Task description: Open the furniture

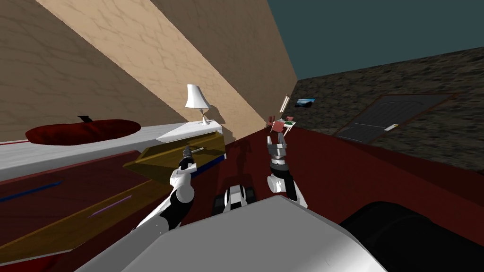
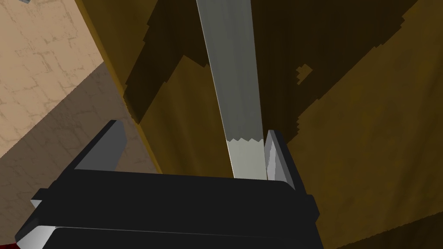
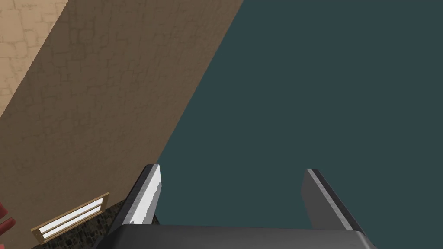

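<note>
Left pincer [image 2: 193, 128] released, straddling the grey handle [image 2: 235, 86] on the brown furniture front [image 2: 367, 129], one blade touching it. Right pincer [image 3: 231, 173] released, raised.

White table lamp [image 1: 197, 101] upright, dark red oval shape [image 1: 82, 131], perhaps a pillow, on a white surface [image 1: 28, 156], dark door [image 1: 397, 115], small wall picture [image 1: 305, 102], dark red floor [image 1: 331, 160].

Left of the wheeled base [image 1: 234, 196] — white body, black wheels — the left arm [image 1: 158, 215] is white with a dark joint. The left gripper [image 2: 193, 129] is a black box bearing thin grey fingers [image 2: 274, 155]. Right of the base, the right arm [image 1: 279, 183] and right gripper [image 3: 231, 168] match.
</note>
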Motion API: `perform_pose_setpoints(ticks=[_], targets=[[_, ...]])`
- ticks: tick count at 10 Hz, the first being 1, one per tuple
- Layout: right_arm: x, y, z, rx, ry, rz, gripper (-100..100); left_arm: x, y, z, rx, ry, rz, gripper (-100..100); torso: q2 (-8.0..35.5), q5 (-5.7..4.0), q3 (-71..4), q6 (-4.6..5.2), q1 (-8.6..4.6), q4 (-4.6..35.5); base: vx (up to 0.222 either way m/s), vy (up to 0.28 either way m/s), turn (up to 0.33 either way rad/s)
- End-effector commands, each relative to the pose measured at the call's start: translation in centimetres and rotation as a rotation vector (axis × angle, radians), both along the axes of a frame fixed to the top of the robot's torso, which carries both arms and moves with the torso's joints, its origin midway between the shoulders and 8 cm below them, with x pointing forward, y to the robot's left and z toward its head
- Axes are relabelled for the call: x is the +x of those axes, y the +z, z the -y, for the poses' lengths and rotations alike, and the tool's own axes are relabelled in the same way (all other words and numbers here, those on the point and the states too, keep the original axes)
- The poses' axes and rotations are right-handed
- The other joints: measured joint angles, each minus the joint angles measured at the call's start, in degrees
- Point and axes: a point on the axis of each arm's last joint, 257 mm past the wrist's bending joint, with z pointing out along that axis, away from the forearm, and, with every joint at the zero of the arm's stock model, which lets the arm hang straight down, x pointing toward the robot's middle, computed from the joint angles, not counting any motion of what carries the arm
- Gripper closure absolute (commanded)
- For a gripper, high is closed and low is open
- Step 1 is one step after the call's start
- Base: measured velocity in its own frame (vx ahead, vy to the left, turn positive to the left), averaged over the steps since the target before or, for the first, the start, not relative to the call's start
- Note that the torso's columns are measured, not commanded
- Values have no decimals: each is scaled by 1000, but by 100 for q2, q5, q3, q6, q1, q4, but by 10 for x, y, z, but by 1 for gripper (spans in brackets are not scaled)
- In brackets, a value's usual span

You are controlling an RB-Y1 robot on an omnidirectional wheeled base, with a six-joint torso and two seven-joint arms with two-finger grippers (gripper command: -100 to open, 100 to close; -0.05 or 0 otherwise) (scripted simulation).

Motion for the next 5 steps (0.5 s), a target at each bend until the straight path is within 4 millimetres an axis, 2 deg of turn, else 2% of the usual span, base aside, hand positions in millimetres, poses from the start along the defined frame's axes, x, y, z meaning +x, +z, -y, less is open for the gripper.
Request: perform_pose_setpoints(ticks=[1, 2, 3, 4, 5], targets=[[0, 0, 0, 0, 0, 0, 0, -4, 7, -17, -6, 36, 23, -100, -17, -3, -12, -35, 0, -11, -14, -9, 3], [0, 0, 0, 0, 0, 0, 0, -6, 11, -24, 15, 55, 6, -100, -28, -5, -20, -59, 11, -16, -83, 20, -331], [0, 0, 0, 0, 0, 0, 0, -12, 7, -32, 7, 75, 1, -100, -12, 2, -10, -12, 16, -8, -101, 38, -269], [0, 0, 0, 0, 0, 0, 0, -21, 1, -43, -15, 105, 1, -100, -16, 4, -10, -3, 7, -10, -50, 16, -71], [0, 0, 0, 0, 0, 0, 0, -19, -8, -35, -19, 87, -15, -100, -31, 3, -21, -36, 7, -23, -15, 2, -11]])
